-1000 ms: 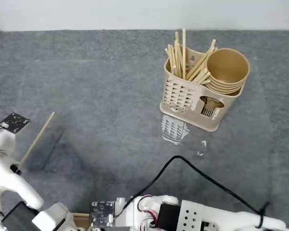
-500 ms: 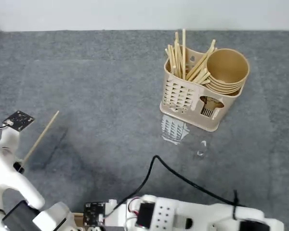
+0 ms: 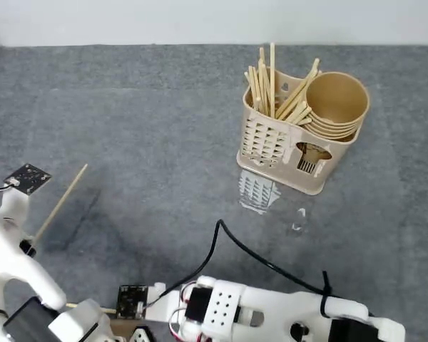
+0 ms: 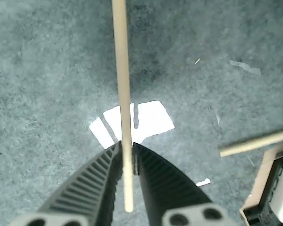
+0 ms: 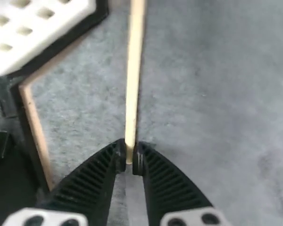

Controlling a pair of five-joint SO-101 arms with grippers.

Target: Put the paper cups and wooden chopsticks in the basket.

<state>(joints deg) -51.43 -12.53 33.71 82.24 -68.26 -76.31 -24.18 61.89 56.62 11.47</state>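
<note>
The right arm has swung along the near edge toward 7 o'clock, and its black cable (image 3: 221, 235) has trailed over with it. The left arm tipped its stick up a touch, then held. Now that wooden chopstick (image 3: 60, 203) is out at 8 o'clock in the high view, slanting toward 1 o'clock, with its shadow lying apart from it on the grey mat (image 3: 143, 128). The left gripper (image 4: 126, 147) has it near the lower end, jaws pressed tight against the wood. A second chopstick (image 5: 136, 56) is down at 7 o'clock, its very tip clamped in the right gripper (image 5: 127, 151). Over at 1 o'clock stands the basket (image 3: 274, 146). A chopstick bundle (image 3: 269, 85) stands upright in its 9 o'clock compartment, and stacked paper cups (image 3: 337, 100) fill the 3 o'clock one. A white tape patch (image 4: 151, 120) lies on the mat beneath the left jaws.
</note>
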